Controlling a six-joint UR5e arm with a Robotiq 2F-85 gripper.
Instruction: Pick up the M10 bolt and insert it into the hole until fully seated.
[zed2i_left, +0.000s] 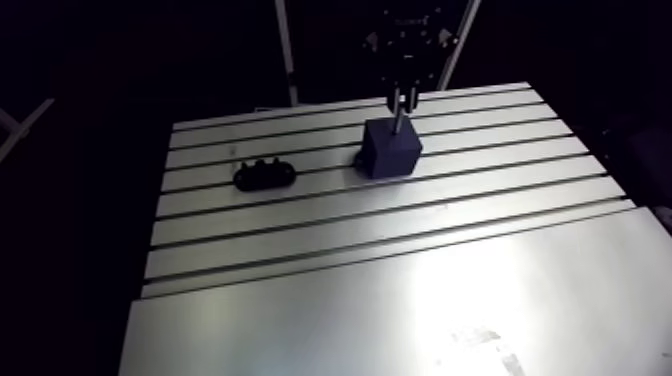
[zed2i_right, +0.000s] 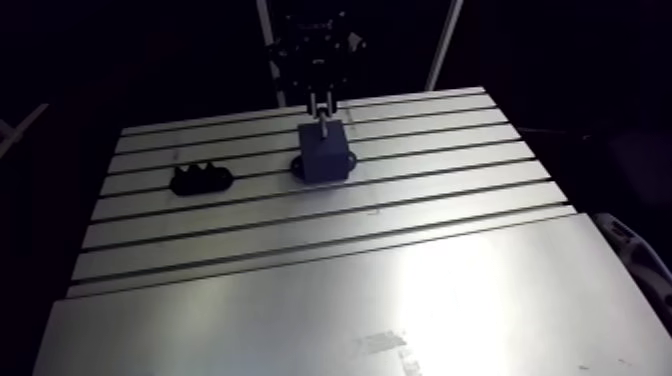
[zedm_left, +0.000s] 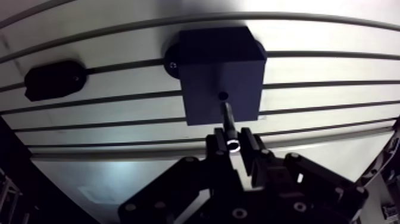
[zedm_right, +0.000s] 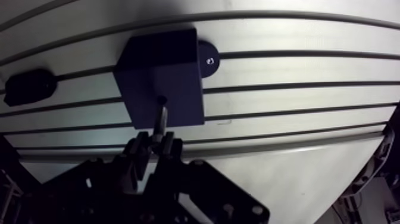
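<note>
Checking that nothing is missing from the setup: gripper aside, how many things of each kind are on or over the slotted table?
Dark blue block with a hole: 1
Flat black oval holder: 1
Metal bolt, clamped in the gripper: 1
Total: 3

You have a slotted metal surface (zed2i_left: 380, 290) with long grooves running across it. On it stands a dark block (zed2i_left: 392, 152), and a low black holder (zed2i_left: 265, 176) lies apart from it, across the same grooves.
</note>
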